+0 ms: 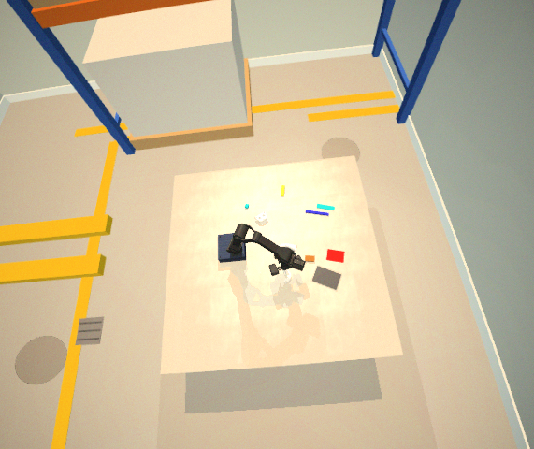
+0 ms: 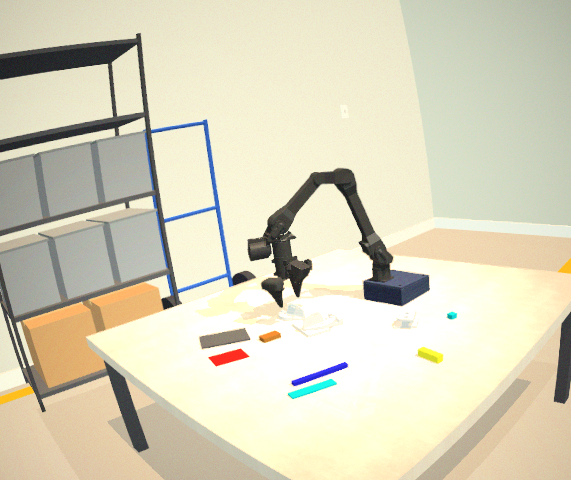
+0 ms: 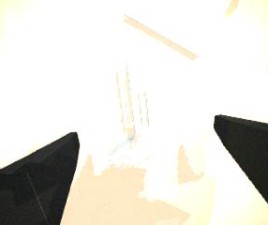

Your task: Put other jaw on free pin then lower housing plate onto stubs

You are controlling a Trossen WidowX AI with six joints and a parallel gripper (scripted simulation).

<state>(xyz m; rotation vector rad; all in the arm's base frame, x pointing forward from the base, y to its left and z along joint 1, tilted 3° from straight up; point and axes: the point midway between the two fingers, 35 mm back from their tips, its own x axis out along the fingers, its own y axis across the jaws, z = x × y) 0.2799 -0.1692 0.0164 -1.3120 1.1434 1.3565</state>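
Loose jaw (image 1: pixel 287 276) (image 2: pixel 294 310) (image 3: pixel 124 146), pale: apparently below the claw (image 1: pixel 286 267) (image 2: pixel 289 300) (image 3: pixel 147 125), on the desk (image 1: pixel 199 328) (image 2: pixel 481 310). Claw: wide open, empty. Handling advised: centre fingertips, descend straight, grip squarely clear of teeth; lift level, align bore and mesh before lowering.
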